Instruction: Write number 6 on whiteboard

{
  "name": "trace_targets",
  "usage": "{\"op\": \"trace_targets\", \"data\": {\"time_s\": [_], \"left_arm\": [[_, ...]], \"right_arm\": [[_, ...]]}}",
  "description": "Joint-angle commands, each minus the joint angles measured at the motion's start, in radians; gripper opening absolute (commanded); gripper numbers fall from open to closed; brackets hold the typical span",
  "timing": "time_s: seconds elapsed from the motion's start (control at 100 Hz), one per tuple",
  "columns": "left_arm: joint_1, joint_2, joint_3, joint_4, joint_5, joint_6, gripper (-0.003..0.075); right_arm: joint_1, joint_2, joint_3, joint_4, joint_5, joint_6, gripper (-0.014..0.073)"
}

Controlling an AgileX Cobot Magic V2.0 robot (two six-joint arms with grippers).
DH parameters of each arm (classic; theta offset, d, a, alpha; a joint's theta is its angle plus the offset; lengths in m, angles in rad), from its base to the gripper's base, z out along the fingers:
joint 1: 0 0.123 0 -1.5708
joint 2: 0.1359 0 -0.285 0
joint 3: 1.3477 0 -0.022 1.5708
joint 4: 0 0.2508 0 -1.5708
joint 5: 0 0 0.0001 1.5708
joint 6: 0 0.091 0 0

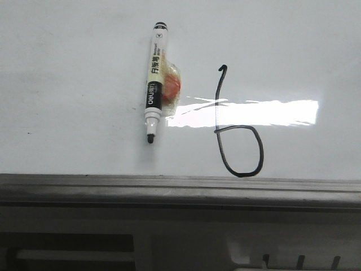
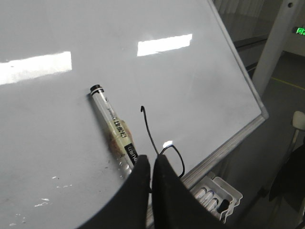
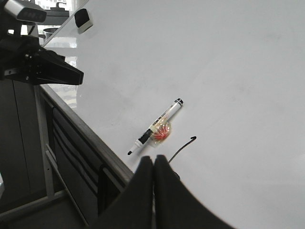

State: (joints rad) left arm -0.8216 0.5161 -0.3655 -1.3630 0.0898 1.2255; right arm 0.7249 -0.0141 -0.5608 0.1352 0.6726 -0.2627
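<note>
The whiteboard point(image 1: 67, 68) fills most of the front frame, its grey rail along the lower edge. The number 6 point(image 1: 240, 130) is drawn right of centre, crossed by a band of glare. A marker point(image 1: 154, 84) is seen just left of it, uncapped tip down, with an orange blob beside its barrel. In the wrist views, the left hand point(image 2: 151, 164) and right hand point(image 3: 153, 164) are each pressed together, empty, at the lower centre, overlapping the 6's loop.
</note>
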Motion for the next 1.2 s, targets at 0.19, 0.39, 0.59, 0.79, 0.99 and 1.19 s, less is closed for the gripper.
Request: {"op": "trace_targets", "data": {"time_s": [0.19,0.39,0.59,0.79,0.99,1.19], "left_arm": [[0.205,-0.276,0.145,0.405,-0.066,-0.213,-0.0019],[0.499,-0.481,0.293,1.029,0.041,-0.895,-0.0019],[0.641,-0.547,0.329,1.109,0.137,-0.954,-0.0019],[0.671,-0.550,0.341,1.140,0.182,-0.954,-0.0019],[0.673,-0.550,0.398,1.137,0.182,-0.954,-0.0019],[0.673,-0.550,0.414,1.137,0.172,-0.954,-0.0019]], "right_arm": [[-0.009,-0.014,-0.017,0.006,-0.079,0.002,-0.0053],[-0.009,-0.014,-0.017,0.006,-0.079,0.002,-0.0053],[-0.009,-0.014,-0.017,0.006,-0.079,0.002,-0.0053],[-0.009,-0.014,-0.017,0.006,-0.079,0.002,-0.0053],[-0.009,-0.014,-0.017,0.006,-0.079,0.002,-0.0053],[-0.009,-0.014,-0.017,0.006,-0.079,0.002,-0.0053]]}}
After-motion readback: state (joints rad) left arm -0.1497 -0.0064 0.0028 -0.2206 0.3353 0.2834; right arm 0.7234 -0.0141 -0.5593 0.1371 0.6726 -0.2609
